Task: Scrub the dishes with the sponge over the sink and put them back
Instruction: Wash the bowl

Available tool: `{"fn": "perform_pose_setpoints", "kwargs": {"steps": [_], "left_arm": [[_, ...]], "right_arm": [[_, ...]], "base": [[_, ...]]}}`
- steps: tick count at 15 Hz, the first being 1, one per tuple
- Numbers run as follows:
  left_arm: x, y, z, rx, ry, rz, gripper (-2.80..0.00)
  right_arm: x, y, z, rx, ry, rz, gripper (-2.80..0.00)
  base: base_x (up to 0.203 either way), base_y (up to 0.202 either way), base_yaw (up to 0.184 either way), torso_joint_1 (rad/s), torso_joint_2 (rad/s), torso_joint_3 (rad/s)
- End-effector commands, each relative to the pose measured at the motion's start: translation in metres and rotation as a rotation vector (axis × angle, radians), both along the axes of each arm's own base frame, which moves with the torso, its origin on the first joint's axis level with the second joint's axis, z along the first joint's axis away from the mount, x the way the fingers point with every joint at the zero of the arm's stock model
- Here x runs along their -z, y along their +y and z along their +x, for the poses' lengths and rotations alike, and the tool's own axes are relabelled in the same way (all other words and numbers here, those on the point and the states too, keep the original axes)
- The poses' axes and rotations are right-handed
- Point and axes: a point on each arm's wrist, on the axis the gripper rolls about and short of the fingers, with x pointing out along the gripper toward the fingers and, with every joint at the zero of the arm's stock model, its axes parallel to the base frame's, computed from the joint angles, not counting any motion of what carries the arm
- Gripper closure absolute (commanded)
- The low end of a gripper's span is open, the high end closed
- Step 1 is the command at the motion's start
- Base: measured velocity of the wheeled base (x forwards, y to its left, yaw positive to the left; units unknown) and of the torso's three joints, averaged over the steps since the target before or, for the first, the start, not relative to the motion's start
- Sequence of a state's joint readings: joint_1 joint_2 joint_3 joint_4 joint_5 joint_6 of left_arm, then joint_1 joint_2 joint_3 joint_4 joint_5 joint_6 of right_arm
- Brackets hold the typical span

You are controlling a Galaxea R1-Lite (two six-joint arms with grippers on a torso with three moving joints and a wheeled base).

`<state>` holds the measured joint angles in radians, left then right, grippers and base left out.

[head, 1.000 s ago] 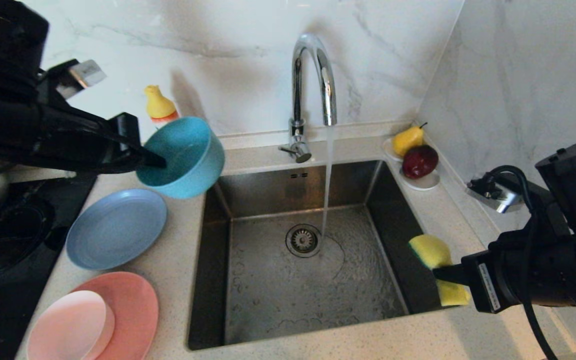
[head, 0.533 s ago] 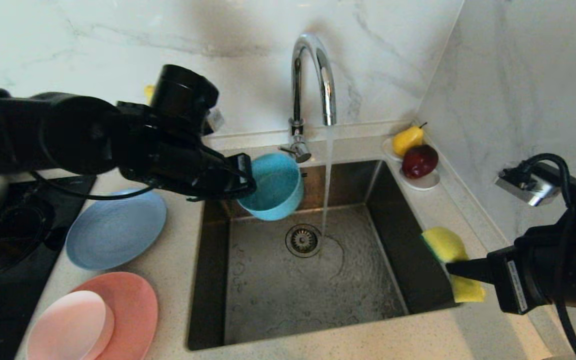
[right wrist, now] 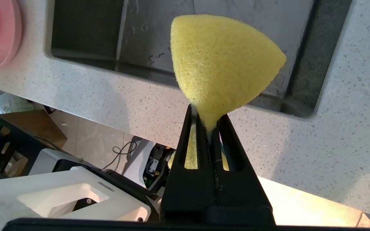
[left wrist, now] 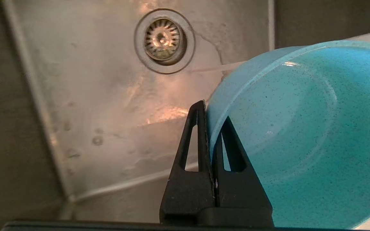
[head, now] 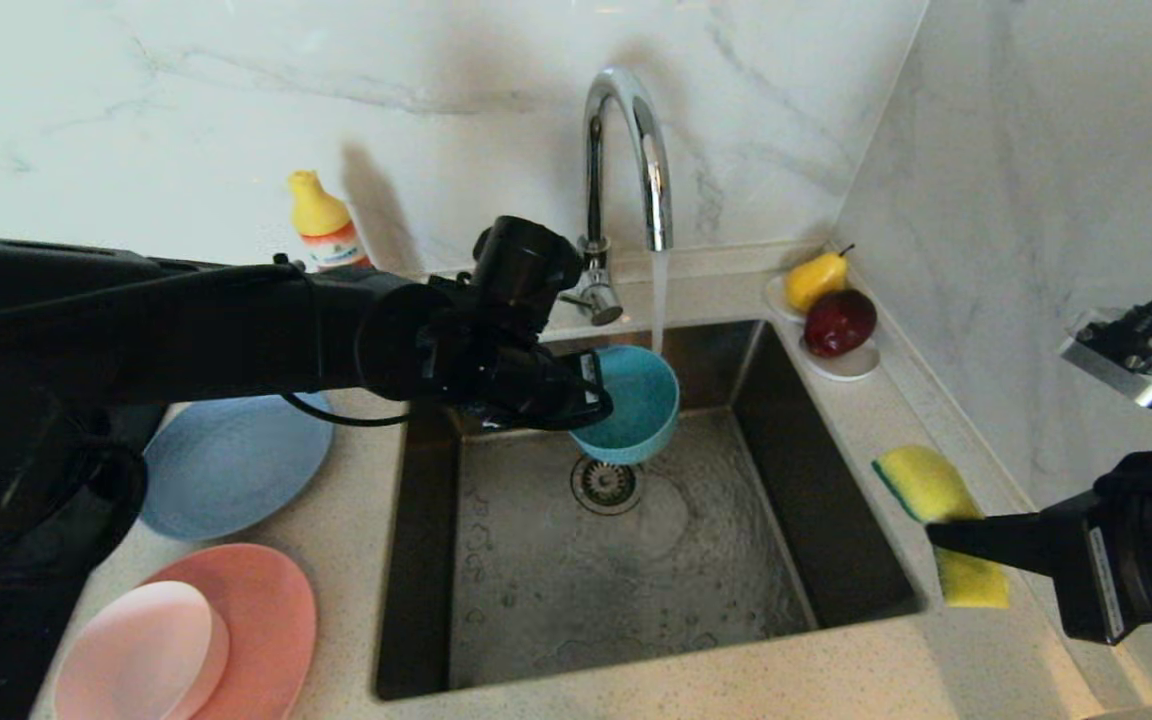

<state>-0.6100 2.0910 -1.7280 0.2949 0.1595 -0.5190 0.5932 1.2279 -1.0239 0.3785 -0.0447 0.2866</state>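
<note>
moved: left claw [head: 591,392] carried teal bowl [head: 633,403] toward tap | right claw [head: 941,534] clamps sponge [head: 939,520] | speckled counter [head: 736,670], marble wall [head: 236,100]

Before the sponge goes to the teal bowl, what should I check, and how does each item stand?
1. Left pincer clamped on the teal bowl rim: ok.
2. Bowl over the sink: ok.
3. Tap stream running into the bowl: not ok, it falls just behind the far rim.
4. Right pincer shut on the sponge: ok.
5. Sponge over the basin: not ok, it hangs above the counter edge.
6. Dirt on the bowl: cannot tell.
</note>
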Motion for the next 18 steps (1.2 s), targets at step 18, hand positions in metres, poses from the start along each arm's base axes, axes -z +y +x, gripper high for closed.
{"fn": "perform_pose_setpoints", "kwargs": {"steps": [18], "left_arm": [[0.029,-0.022,0.031,-0.062,0.013,-0.011,0.00]], "right_arm": [[-0.002,0.000,-0.002,-0.021,-0.005,0.019,0.00]], "base": [[0.000,0.000,0.000,0.000,0.00,0.000]]}}
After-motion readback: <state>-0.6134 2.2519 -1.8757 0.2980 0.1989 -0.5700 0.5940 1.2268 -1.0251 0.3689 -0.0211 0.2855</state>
